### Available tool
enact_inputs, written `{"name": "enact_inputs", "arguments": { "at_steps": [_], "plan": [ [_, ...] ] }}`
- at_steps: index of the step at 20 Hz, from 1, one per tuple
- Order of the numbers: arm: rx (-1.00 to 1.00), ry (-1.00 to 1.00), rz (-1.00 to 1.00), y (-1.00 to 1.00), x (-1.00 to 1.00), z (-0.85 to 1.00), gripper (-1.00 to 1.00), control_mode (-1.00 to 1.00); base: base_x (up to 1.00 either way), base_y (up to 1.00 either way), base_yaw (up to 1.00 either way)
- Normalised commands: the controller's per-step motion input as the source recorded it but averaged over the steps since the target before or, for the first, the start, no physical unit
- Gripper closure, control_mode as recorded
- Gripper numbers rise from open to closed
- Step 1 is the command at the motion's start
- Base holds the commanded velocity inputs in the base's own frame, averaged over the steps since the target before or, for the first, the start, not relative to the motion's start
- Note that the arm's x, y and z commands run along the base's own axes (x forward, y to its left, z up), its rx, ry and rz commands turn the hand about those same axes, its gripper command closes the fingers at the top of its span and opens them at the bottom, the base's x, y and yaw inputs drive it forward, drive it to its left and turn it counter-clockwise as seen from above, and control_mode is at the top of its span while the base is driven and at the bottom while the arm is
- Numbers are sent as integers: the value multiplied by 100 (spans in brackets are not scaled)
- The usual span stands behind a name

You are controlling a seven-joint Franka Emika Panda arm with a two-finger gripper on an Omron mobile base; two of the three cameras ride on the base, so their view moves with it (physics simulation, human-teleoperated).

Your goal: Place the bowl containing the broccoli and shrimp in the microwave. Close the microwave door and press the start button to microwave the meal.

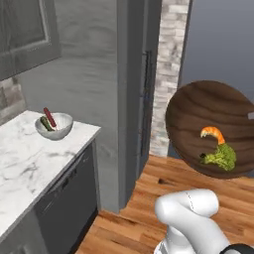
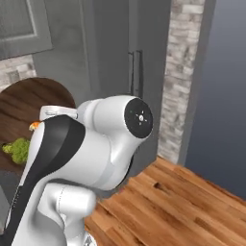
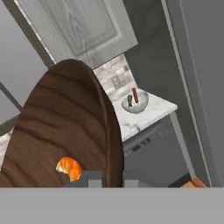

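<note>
Left base view: bowl [image 1: 211, 126] aloft at right, tilted, shrimp [image 1: 212, 132] and broccoli [image 1: 221, 156] low inside; right base view: bowl [image 2: 29, 120] at left behind arm; hand view: claw [image 3: 113, 178] pinching bowl rim at bottom; best levelled, carried slowly toward microwave, avoiding spills.

Wood plank floor [image 1: 198, 193] runs warm underfoot, a white marble counter [image 1: 30, 158] carries a small pale bowl [image 1: 54, 125] above dark cabinet fronts [image 1: 67, 203], tall grey cabinetry [image 1: 114, 74] rises beside a pale brick column [image 1: 168, 59] and blue-grey wall [image 1: 223, 39].
</note>
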Motion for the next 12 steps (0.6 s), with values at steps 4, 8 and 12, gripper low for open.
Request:
{"name": "enact_inputs", "arguments": {
  "at_steps": [4,8,12],
  "plan": [
    [0,0,0,0,0,0,100,100,-15,-21,-62],
    [0,0,0,0,0,0,100,100,-20,-29,-73],
    [0,0,0,0,0,0,100,100,-10,-17,-79]
  ]
}}
